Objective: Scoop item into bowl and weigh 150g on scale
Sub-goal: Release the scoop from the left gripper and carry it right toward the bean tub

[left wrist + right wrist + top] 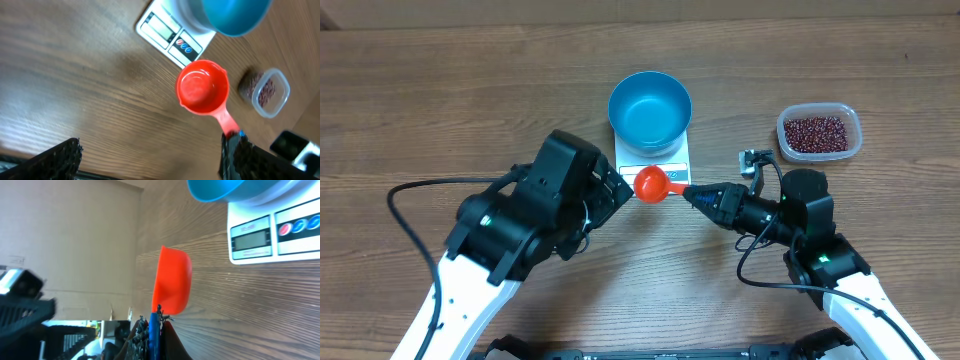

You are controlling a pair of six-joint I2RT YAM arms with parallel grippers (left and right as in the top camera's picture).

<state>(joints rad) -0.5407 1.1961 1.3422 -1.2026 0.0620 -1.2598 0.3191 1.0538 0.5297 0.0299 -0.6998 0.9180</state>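
Left gripper [620,188]: released, jaws spread wide, nothing between them. It sits at the left of centre, aimed toward the scoop, with its fingertips just beside the scoop cup.

Scoop [651,183]: orange-red. Its long axis runs left to right across the table [470,100]. The cup points left, toward the left gripper, and the handle points right. The cup opening faces up; the left wrist view shows a glossy orange-red interior. In the overhead view the cup overlaps the front edge of the scale.

Scale [672,158]: white and flat, with the display and button panel on the edge nearest the robot.

Bowl [650,110]: bright blue, upright on the scale, overhanging its far edge. The interior shows bare blue.

Right gripper [692,196]: clenched on the scoop handle, holding it level. The arm reaches in from the lower right.

Tub [856,128]: clear plastic, at the far right, well apart from the bowl. Its long axis runs left to right.

Beans [815,132]: a dark red-brown layer, all of it inside the tub.
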